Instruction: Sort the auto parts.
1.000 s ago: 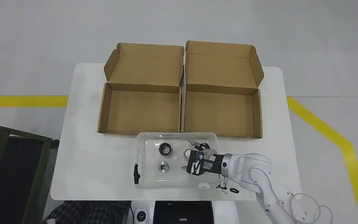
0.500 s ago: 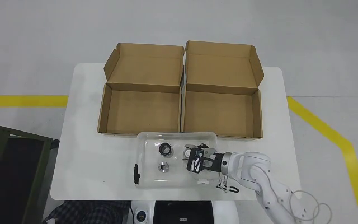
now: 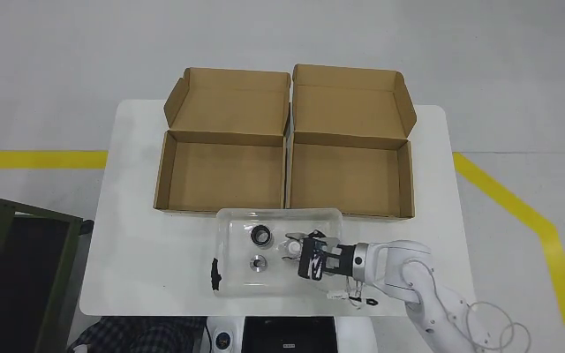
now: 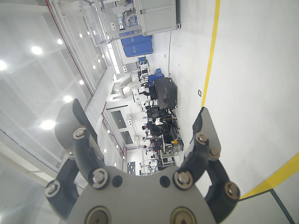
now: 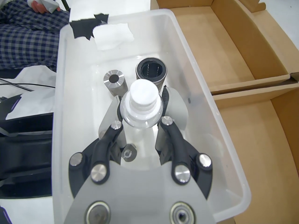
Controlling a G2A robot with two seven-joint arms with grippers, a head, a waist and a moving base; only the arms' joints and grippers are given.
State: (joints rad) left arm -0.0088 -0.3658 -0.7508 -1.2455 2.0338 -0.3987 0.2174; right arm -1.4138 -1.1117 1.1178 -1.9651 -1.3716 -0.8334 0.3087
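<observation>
Left end effector [image 4: 140, 113]: fingers spread wide, nothing between them, aimed off into room. Surface [image 3: 132, 229]: bare strip left of clear bin [image 3: 278, 210]. Left box [image 3: 221, 176] and right box [image 3: 349, 181]: open, side walls touching, just behind bin's far rim. In bin: metal cylinder [image 3: 256, 263], black-ringed bearing [image 3: 261, 236] just beside it. Right end effector [image 5: 142, 108]: above bin, pointing left, clamped on white stepped part [image 5: 143, 92]. Part is above mid-bin, near bearing, apart from both long walls.

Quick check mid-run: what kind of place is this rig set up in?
Probably an industrial test hall: a yellow floor line, an aluminium-framed machine enclosure and rows of ceiling lights.
</observation>
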